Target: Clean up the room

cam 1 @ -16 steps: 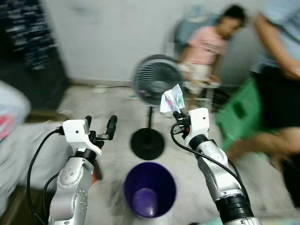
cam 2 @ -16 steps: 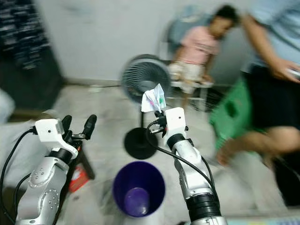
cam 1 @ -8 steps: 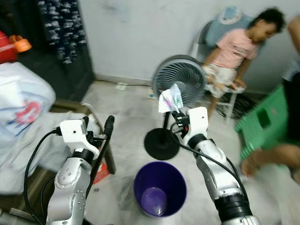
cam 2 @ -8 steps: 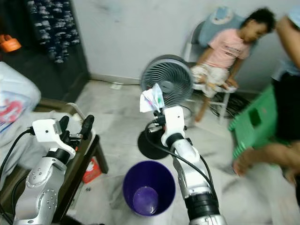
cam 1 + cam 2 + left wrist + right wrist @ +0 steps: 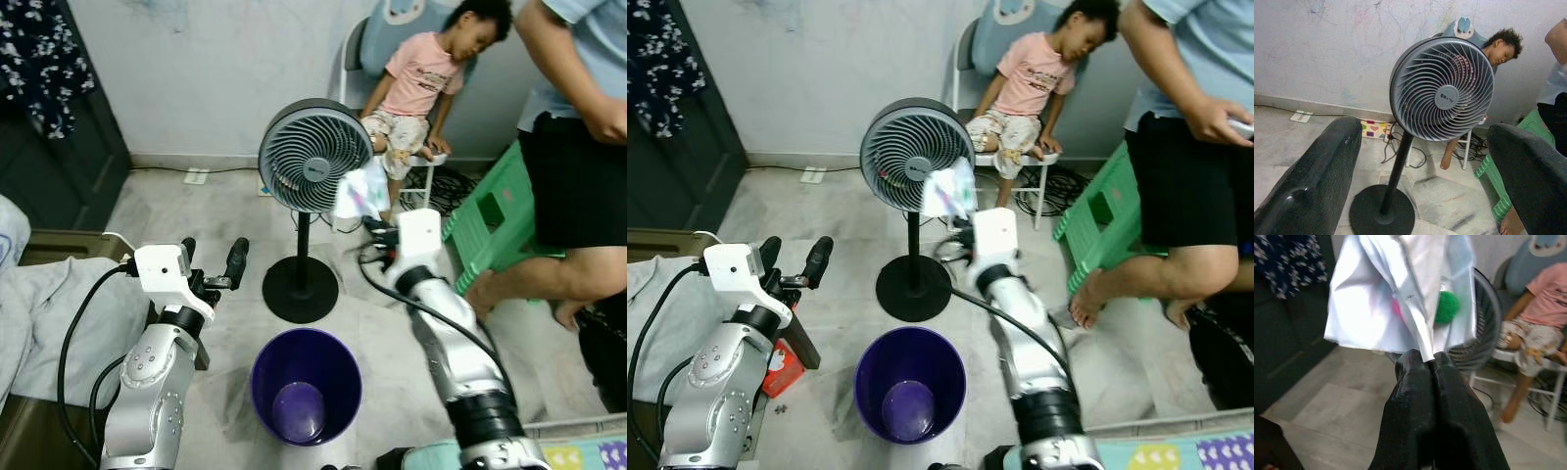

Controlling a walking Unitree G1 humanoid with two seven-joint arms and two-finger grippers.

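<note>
A crumpled white plastic bag with pink and green pom-poms sticks up from my right gripper, which is shut on its lower corner. In the right wrist view the two fingertips pinch the plastic bag tightly. The gripper holds it at chest height, beyond and to the right of the purple bin that stands on the floor between my arms. My left gripper is open and holds nothing, raised to the left of the bin; the left wrist view looks between its fingers at the fan.
A grey pedestal fan stands just behind the bin. A child sits on a chair at the back. A seated person and a green stool are at the right. A grey-covered bed lies left, with a red box under it.
The whole view has swung about, so the camera moved. My right gripper has kept its hold on the bag and my left gripper has stayed open.
</note>
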